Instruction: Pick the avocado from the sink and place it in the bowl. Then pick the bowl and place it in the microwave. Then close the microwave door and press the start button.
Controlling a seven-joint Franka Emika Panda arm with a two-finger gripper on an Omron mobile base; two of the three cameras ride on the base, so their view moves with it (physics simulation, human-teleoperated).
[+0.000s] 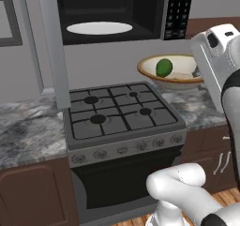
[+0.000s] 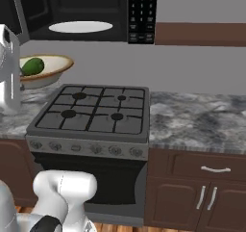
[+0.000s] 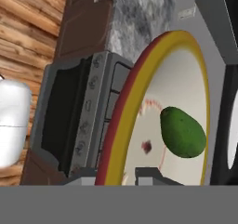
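Jaws clamp the bowl (image 1: 173,71) by its rim, avocado (image 1: 164,67) inside, held above the surface right of stove (image 1: 121,112). Keep bowl level, lift twd open microwave (image 1: 112,11), clear the door (image 1: 54,47).

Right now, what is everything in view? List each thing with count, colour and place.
avocado: one, dark green, inside the bowl
bowl: one, cream with brownish rim, held up above the counter right of the stove
microwave: one, black, above the stove, white turntable inside
microwave door: one, grey edge, swung open at left
stove: one, grey, four burners
counter: grey marble, both sides of stove
cabinets: brown, below
gripper: one, jaws astride the bowl rim
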